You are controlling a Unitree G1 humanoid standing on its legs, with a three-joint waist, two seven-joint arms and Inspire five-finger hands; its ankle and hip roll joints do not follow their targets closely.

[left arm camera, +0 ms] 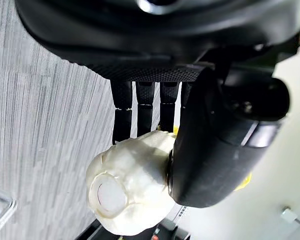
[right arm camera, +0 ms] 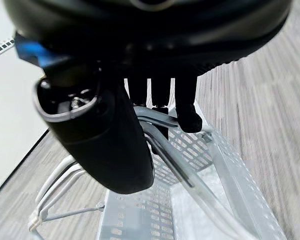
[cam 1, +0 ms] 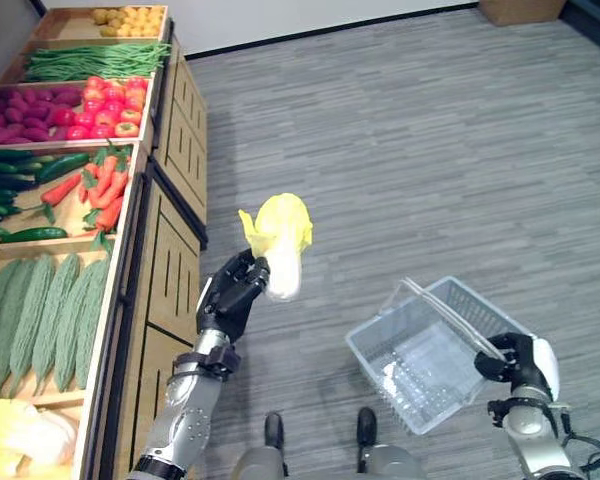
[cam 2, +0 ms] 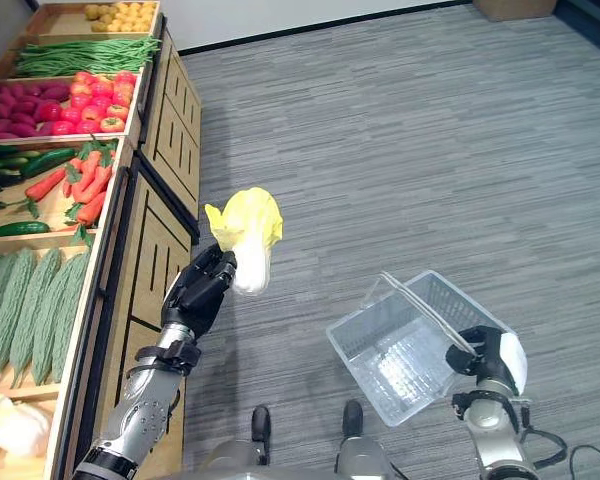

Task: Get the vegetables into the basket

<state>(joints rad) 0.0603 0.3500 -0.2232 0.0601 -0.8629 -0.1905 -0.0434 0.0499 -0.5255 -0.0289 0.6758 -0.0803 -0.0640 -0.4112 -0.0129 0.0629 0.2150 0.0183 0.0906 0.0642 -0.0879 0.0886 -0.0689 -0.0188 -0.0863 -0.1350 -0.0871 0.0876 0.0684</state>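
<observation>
Cabbage (cam 1: 280, 243): you've got one napa cabbage, yellow crinkled leaves, smooth white stem, aloft left of basket.
Left hand (cam 1: 236, 293): fingers clenched round its stem.
Basket (cam 1: 410, 385): one, grey perforated plastic, rectangular, tilted.
Right hand (cam 1: 521, 362): grasping one handle (right arm camera: 160, 135).
Shelf (cam 1: 145, 215): wooden, far left.

1. No readable text, label, number or sign anywhere here.
2. The wooden produce stand (cam 1: 170, 250) at the left of the frame carries no legible print.
3. The basket (cam 1: 435, 352) at lower right is likewise unmarked.
</observation>
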